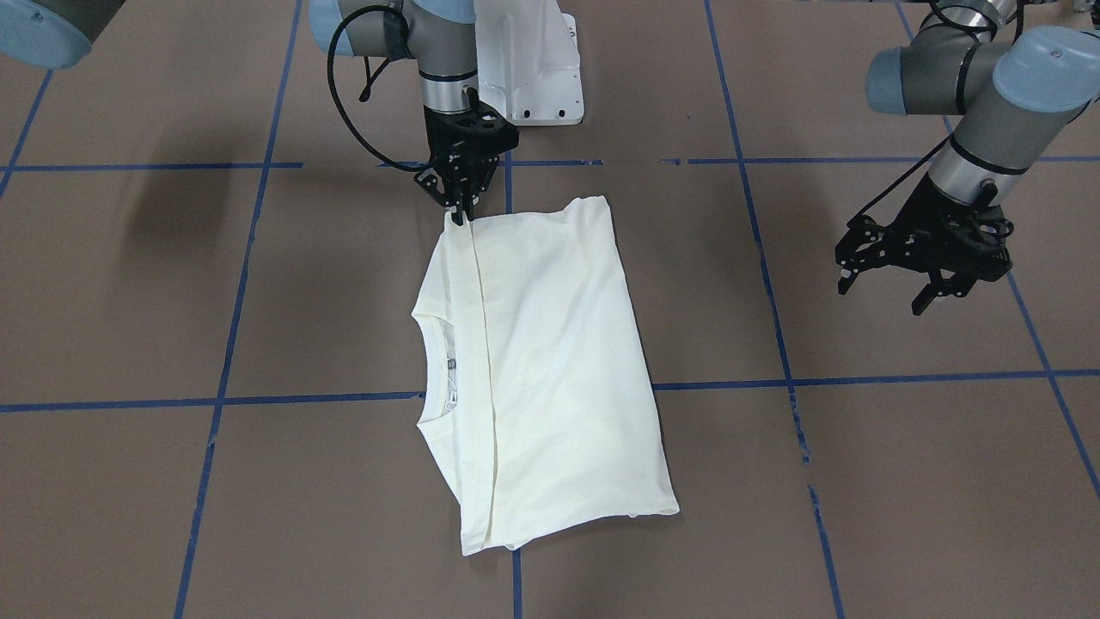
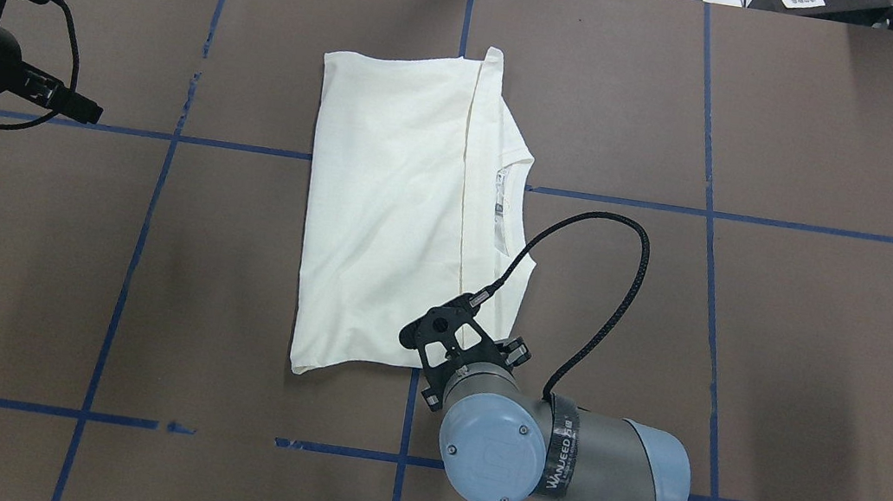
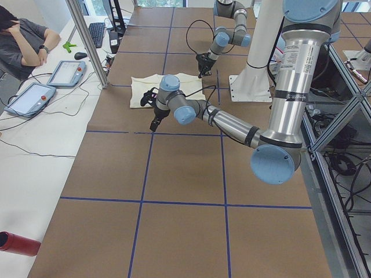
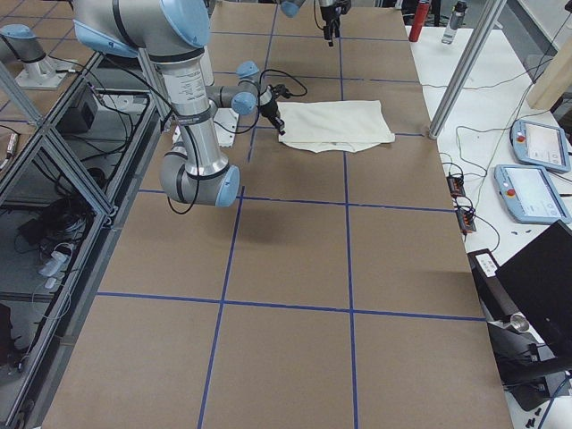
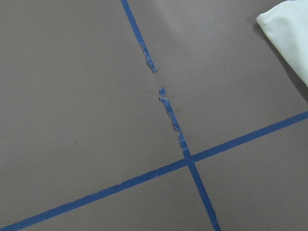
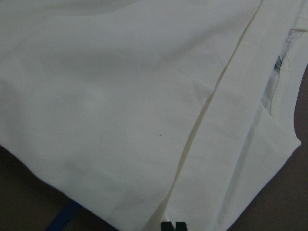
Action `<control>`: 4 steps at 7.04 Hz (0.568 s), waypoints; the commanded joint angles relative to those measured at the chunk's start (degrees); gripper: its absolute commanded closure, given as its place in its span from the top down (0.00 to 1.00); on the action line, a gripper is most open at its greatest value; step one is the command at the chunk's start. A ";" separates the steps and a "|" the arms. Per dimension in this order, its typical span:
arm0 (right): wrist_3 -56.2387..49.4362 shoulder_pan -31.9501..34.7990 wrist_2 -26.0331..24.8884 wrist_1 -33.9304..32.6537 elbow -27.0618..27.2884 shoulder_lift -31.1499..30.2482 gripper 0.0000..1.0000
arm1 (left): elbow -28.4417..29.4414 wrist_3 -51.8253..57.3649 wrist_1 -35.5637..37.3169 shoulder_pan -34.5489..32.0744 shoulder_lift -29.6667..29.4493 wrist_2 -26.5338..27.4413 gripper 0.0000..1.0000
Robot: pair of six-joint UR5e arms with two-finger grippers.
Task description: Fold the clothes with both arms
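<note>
The cream T-shirt point(image 1: 550, 361) lies folded on the brown table, plain side up, with its collar and label point(image 1: 447, 361) toward the view's left. A sleeve strip runs along its length. It also shows in the overhead view point(image 2: 391, 208) and fills the right wrist view point(image 6: 120, 96). My right gripper point(image 1: 461, 215) points down at the shirt's corner nearest the robot, its fingers together on the fabric edge. My left gripper point(image 1: 881, 297) is open and empty, hovering well off to the shirt's side. The left wrist view shows only a shirt corner point(image 5: 288, 33).
The white pedestal base point(image 1: 533, 60) stands just behind the right gripper. Blue tape lines point(image 1: 859, 378) grid the brown table. An operator point(image 3: 23, 35) sits with tablets point(image 3: 66, 72) at the far side. A red bottle point(image 3: 17, 243) lies off the table's end.
</note>
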 commanded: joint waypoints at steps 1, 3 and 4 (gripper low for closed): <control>0.17 0.07 -0.38 0.14 0.16 0.04 0.04 | -0.11 0.00 0.00 0.00 0.17 0.08 1.00; 0.09 1.21 -0.21 0.23 2.86 -0.83 0.00 | -0.20 -0.26 0.00 0.00 0.26 0.25 1.00; 0.96 1.39 -0.21 0.23 5.05 -3.53 0.00 | -0.20 -0.44 -0.09 0.00 0.26 0.25 1.00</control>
